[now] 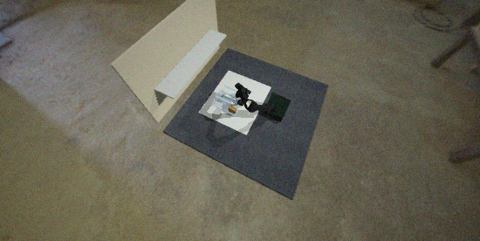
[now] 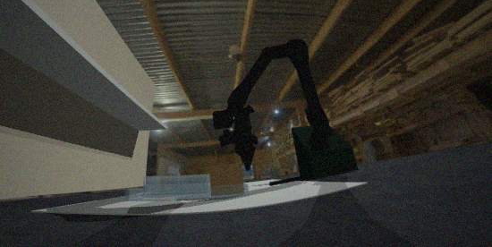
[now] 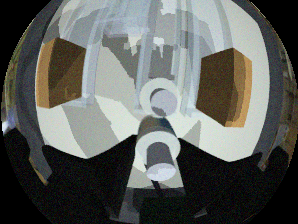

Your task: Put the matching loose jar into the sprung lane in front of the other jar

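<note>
My gripper point(image 1: 240, 102) point(image 2: 247, 166) point(image 3: 156, 140) is shut on a jar point(image 3: 161, 171) with a dark body, a pale collar and a lilac-grey end. In the wrist view, another jar point(image 3: 163, 100) with a similar pale ring and lilac-grey centre stands beyond it, between clear lane walls point(image 3: 145, 55). The held jar appears in line with that jar, on the near side of it. In the exterior view the fingers hang above the board, near the front of the clear lanes point(image 2: 176, 186). The pusher plate, the front stop and the held jar's exact height cannot be made out.
An orange-brown block point(image 3: 67, 72) stands at the left and another point(image 3: 223, 87) at the right of the jar's lane. The lanes stand on a white board point(image 1: 250, 79) on a dark mat point(image 1: 279, 158). A white shelf point(image 1: 192, 64) on a cream panel stands behind.
</note>
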`<state>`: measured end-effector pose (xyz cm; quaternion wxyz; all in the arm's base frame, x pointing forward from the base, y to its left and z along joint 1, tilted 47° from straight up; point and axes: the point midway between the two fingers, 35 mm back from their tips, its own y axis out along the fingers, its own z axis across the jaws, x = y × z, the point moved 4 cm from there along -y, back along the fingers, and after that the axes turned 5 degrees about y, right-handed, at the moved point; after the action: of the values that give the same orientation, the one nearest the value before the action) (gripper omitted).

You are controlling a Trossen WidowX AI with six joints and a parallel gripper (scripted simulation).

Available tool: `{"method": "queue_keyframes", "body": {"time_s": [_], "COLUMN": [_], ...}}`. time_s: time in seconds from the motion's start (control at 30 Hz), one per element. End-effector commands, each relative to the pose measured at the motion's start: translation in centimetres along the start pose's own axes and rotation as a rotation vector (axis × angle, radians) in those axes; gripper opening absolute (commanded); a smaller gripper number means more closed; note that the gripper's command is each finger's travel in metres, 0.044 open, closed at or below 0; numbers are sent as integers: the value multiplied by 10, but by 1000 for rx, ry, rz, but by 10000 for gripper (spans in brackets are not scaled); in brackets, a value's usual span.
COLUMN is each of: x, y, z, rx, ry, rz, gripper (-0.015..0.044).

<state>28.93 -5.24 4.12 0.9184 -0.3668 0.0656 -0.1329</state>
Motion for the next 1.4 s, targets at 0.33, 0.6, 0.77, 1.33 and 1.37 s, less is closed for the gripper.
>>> {"method": "queue_keyframes", "body": {"time_s": [0.33,0.6,0.77,1.33,1.37], "x": [7,11,13,21,21], "y": [0,0,0,0,0], "z": [1,2,2,3,3], "rx": [5,5,5,5,5], "ry": [2,2,2,2,2], "rz": [-3,-3,-3,-4,-4], "gripper": [0,0,0,0,0]}}
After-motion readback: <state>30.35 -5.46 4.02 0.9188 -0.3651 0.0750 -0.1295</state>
